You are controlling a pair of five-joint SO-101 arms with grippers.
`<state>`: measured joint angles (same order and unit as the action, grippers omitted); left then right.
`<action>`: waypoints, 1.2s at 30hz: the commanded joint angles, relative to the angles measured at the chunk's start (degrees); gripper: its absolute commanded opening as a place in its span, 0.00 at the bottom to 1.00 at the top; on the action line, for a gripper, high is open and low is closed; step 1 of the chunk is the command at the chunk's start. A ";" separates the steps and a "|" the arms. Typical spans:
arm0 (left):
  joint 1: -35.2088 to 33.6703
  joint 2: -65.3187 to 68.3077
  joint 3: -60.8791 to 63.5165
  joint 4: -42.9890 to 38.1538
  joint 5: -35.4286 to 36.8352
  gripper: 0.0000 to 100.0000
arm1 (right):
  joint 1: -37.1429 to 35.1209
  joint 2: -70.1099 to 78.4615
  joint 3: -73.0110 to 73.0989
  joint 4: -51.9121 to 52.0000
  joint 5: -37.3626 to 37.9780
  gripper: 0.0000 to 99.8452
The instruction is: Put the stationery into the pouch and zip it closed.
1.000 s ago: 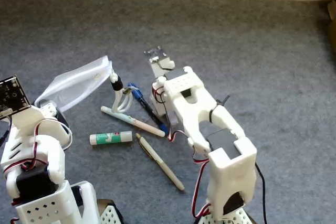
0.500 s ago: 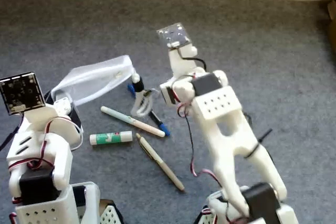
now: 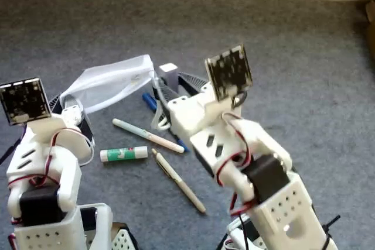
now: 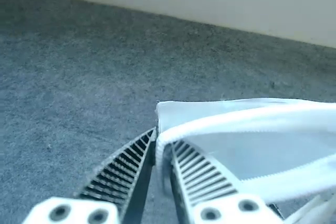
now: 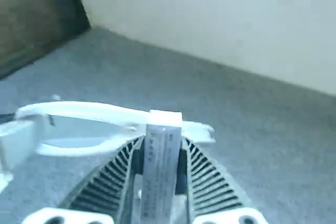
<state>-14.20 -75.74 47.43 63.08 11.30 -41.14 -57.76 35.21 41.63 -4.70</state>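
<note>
High view, centre: the right arm (image 3: 234,144) covers the middle of the blue pen (image 3: 149,100), leaving only its two ends showing. Left of centre, the left arm (image 3: 47,144) hides the near corner of the pouch (image 3: 111,83). Left wrist view: the pouch (image 4: 252,129) runs off the frame edge. Right wrist view: the pale block (image 5: 161,161) clamped in the right gripper (image 5: 163,129) is too blurred to identify.

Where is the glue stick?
High view: the glue stick lies on the carpet beside the left arm, just in front of the white pen.
</note>
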 commanded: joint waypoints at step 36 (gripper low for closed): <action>1.01 12.79 -2.51 -1.85 0.53 0.01 | -6.64 32.84 22.55 -84.26 7.47 0.01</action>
<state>-14.11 -64.22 46.02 61.85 11.30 -48.88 -25.41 58.24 -40.92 1.89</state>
